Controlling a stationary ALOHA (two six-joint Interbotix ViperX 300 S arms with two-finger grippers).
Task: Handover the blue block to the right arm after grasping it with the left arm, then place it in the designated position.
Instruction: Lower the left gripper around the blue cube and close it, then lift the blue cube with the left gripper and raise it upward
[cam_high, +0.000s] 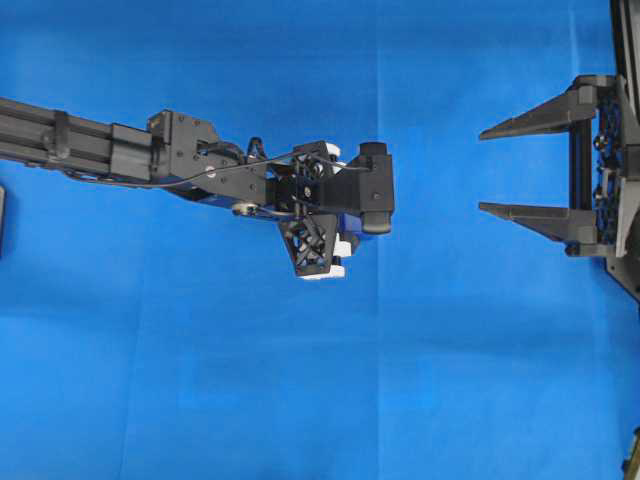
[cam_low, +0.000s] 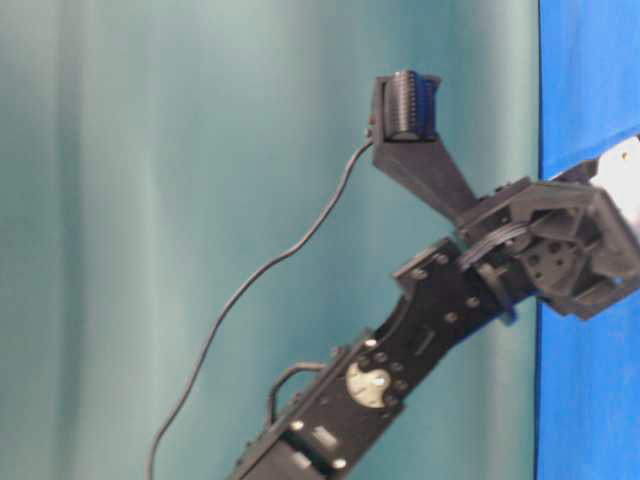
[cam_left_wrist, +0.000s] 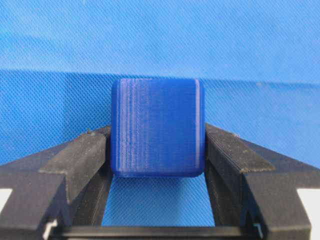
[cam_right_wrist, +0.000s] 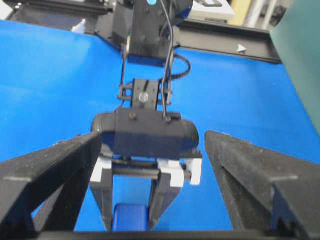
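- your left arm (cam_high: 110, 150), the black one with white bracket pieces behind its fingers, reaches in from nine o'clock across the bright blue cloth (cam_high: 200, 380) in the overhead view.
- the left gripper (cam_left_wrist: 157, 155) is clamped on the blue block (cam_left_wrist: 157, 127), a small dark-blue cube with rounded edges; the wrist view shows a black finger pressed flat against each side face.
- from the right wrist camera you see the same cube low between those fingers (cam_right_wrist: 129, 217), under the white brackets, close to the cloth; you cannot tell from here whether it touches the cloth.
- overhead, the block is hidden under the left wrist housing near the picture's centre.
- your right arm (cam_high: 625, 150) sits at three o'clock, well apart from the left gripper.
- the right gripper (cam_high: 485, 170), all black with pointed triangular fingers, stands spread wide with nothing between its fingers, tips pointing toward nine o'clock at the left arm.
- the table-level view shows one arm's wrist section and a loose black cable (cam_low: 250, 290) against a teal curtain (cam_low: 150, 200), with a strip of blue cloth on the right.
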